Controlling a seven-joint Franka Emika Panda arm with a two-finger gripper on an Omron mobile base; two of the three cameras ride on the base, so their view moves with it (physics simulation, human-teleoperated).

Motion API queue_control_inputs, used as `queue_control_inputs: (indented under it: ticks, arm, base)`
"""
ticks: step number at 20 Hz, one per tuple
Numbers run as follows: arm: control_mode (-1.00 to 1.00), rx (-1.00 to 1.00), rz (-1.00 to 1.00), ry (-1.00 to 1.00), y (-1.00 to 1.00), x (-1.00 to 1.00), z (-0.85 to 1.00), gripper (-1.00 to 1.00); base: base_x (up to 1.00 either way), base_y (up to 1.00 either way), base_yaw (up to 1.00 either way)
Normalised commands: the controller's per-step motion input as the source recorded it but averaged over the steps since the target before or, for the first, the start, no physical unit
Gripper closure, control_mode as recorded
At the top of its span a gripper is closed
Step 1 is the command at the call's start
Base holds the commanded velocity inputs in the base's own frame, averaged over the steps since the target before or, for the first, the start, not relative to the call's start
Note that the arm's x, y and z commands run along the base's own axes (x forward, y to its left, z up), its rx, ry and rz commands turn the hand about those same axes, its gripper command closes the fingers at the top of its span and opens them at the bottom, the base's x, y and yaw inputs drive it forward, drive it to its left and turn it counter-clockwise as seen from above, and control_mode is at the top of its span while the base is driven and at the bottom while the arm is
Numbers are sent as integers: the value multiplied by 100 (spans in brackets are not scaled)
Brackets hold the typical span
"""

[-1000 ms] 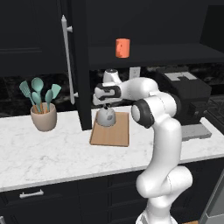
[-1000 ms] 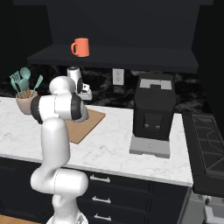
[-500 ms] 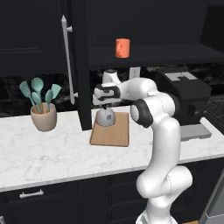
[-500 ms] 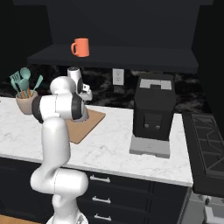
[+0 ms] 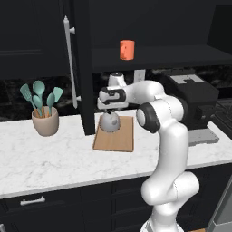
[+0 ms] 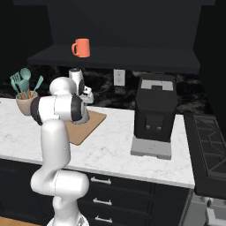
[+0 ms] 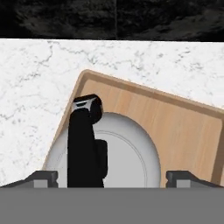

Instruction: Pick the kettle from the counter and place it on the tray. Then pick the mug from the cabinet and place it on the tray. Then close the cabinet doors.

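Above the tray (image 5: 115, 139), the end effector (image 5: 110, 110) hangs straight over the kettle (image 5: 109, 122) with its fingers (image 7: 42, 177) now spread wide on either side of the grey body and touching nothing, and a second ago they were already open just above the kettle's top; the kettle itself sits in the same spot on the board's back end. The hand view looks down on the kettle's dark arched handle (image 7: 84, 144) running across the round lid and shows the board lying askew on the veined white table (image 7: 30, 83), a detail the base views give less plainly. The left base view takes in the open cabinet door (image 5: 84, 68) with its long silver bar handle (image 5: 69, 63) just left of the tray, and a beige pot of teal utensils (image 5: 44, 115) further left. The right base view shows the orange mug (image 6: 81, 47) standing on the dark cabinet shelf (image 6: 132, 59) above, a black coffee machine (image 6: 154, 114) to the right on the table, and black drawers (image 6: 114, 194) below.
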Motion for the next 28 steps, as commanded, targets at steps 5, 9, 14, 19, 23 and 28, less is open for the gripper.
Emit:
queue_control_inputs:
  ticks: [5,9,14,19,23,28]
  arm:
    - [-100,13,-11,-10,-41,-71,-35,-100]
    - [-100,11,-11,-18,-31,-55,0,-100]
    - [-100,10,-7,-19,-10,-45,-3,-100]
    - [-100,8,-5,-30,-1,-43,21,-100]
    - [-100,2,-6,-24,0,-43,51,-100]
    - [-100,0,-4,-16,-3,-40,54,-100]
  base:
    - [0,0,0]
    - [0,0,0]
    - [0,0,0]
    - [0,0,0]
    - [0,0,0]
    - [0,0,0]
